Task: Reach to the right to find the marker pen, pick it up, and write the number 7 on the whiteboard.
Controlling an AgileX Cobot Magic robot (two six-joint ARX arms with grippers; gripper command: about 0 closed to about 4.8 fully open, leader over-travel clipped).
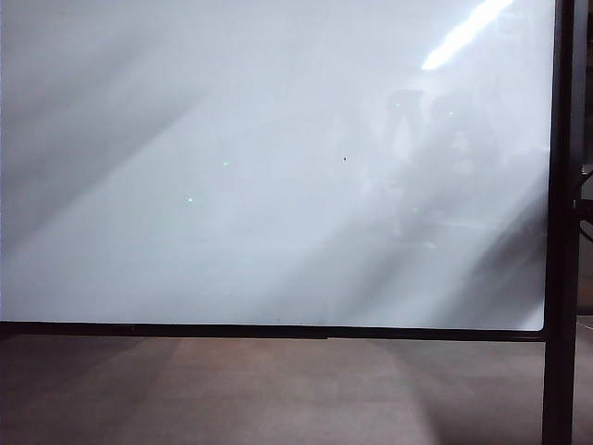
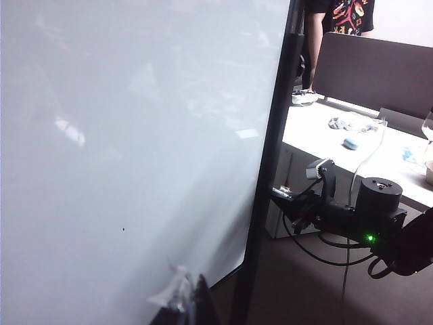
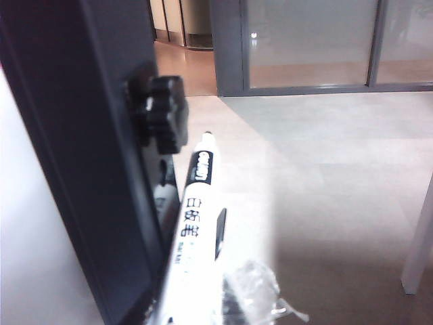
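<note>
The whiteboard (image 1: 259, 167) fills the exterior view, with its black post (image 1: 561, 222) at the right; only a bit of my right arm shows there, beyond the post. The number 7 is out of view; the board bears only a tiny black speck (image 1: 345, 158). In the right wrist view the marker pen (image 3: 196, 210), a white barrel with a black cap, lies beside the post (image 3: 88, 156). My right gripper (image 3: 203, 305) is shut on it, one taped finger (image 3: 252, 288) pressed against its side. My left gripper (image 2: 191, 298) hangs in front of the board (image 2: 122, 135), fingertips together, holding nothing.
A black knob (image 3: 162, 112) sticks out of the post just beside the pen's cap. Beyond the post (image 2: 270, 169), the right arm (image 2: 338, 210) with its cables hangs in front of a white desk (image 2: 352, 156) with small items. A person (image 2: 338, 17) stands behind.
</note>
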